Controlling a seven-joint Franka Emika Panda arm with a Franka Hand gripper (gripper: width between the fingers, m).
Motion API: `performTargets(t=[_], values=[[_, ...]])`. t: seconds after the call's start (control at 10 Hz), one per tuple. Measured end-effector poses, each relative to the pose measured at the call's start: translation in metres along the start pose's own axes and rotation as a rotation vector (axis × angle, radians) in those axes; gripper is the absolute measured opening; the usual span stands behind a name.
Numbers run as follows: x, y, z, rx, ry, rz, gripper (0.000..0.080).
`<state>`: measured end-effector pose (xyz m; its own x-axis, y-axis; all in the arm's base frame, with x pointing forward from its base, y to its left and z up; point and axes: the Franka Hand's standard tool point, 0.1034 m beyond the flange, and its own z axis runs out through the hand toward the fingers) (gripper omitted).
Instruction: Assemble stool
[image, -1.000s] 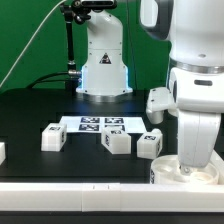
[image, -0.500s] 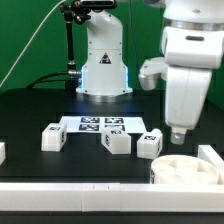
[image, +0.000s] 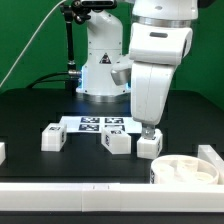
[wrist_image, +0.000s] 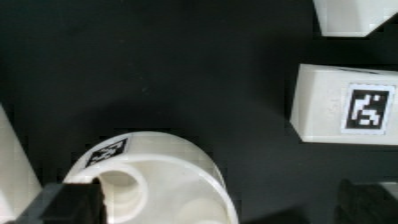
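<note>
The black table (image: 30, 110) lies open to the exterior view's left of the flat white marker board (image: 95, 124). Just in front of the board stand three small blocky white plastic legs: left leg (image: 53, 137), middle leg (image: 117, 143) and right leg (image: 148, 146). The round rimmed white plastic seat (image: 185, 170) sits further forward, past the board's right end, its lower edge hidden by the white front ledge (image: 80, 188). The two-finger gripper (image: 150, 130) hangs in front of the right leg, jaws spread wide and empty. In the wrist view only its dark fingertips (wrist_image: 63, 205) show, blurred.

seat (wrist_image: 160, 170): cut by frame edge | white piece (wrist_image: 356, 14): cropped, unidentifiable | claw fingers (wrist_image: 57, 203): blurred, cropped
</note>
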<state>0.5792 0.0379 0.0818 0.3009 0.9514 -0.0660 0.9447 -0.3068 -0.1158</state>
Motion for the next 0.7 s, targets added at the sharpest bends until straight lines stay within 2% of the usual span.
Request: performTargets(t=[0.2,0.4,0.6,0.7], values=[[-0.003,0.001,0.001,-0.004,0.004,0.023,0.0649],[-0.023,0.008,0.007,-0.016,0.009,0.284,0.0649],[-0.029,0.004,0.017,-0.028,0.029,0.493,0.0649],[-0.029,0.000,0.022,-0.024,0.037,0.556,0.0649]])
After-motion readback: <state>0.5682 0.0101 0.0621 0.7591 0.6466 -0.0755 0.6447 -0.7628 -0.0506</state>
